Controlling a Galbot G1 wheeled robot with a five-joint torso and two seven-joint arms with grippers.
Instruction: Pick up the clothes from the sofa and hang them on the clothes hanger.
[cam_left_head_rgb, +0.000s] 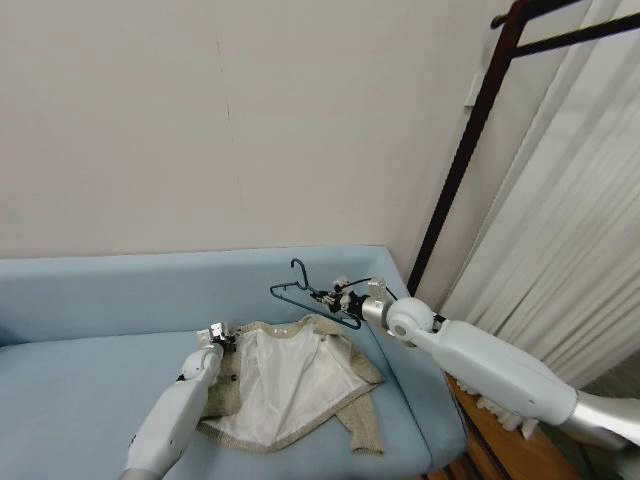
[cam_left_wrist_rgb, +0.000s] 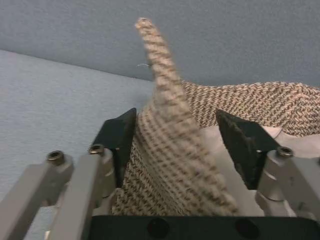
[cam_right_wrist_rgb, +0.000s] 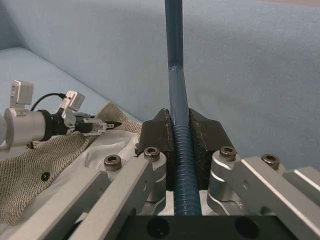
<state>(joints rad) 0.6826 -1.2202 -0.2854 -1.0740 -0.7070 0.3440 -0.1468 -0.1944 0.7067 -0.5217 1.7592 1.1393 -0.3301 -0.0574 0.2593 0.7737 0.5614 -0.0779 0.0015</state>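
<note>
Head view: a cardigan lies opened out on the light blue sofa at lower centre. Its collar points up-frame and its hem down, with the smooth white lining facing up and beige knit around the edges. The left gripper sits at the cardigan's upper left edge. The right gripper holds a thin dark hanger just above the garment, hook up, its bar slanting down to the right. A dark rack pole rises at upper right, cut off by the frame.

Left wrist view: the left gripper has its black pads spread, and a ridge of coarse knit rises between them.

Right wrist view: the right gripper is clamped on the hanger's ribbed blue stem, which runs out at the top.
</note>
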